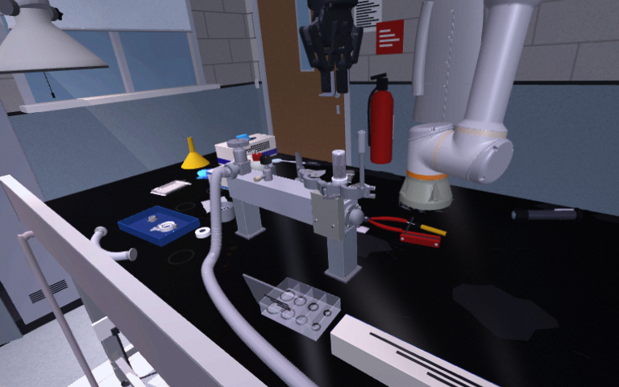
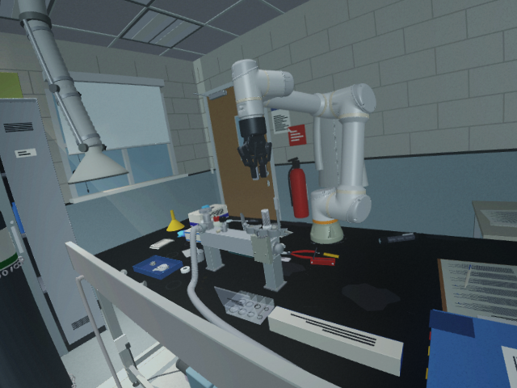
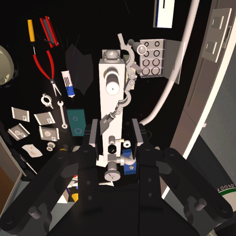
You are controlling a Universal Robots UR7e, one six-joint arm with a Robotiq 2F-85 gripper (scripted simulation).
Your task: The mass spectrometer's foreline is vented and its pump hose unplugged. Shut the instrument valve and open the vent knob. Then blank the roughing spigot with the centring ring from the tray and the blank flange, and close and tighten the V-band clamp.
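Observation:
My gripper hangs high above the manifold, pointing down, partly open and holding nothing. Below it on the grey manifold stand the knurled instrument valve knob, the open V-band clamp and the small black vent knob near the far end. From the wrist camera the manifold runs lengthwise between my fingers, far below. The blue tray with metal ring parts sits on the bench to the left. The corrugated pump hose trails off the bench's front edge.
The robot base stands behind the manifold on the right. Red pliers and a red tool lie beside it. A clear O-ring box and a long white box sit at the front, a yellow funnel at the back.

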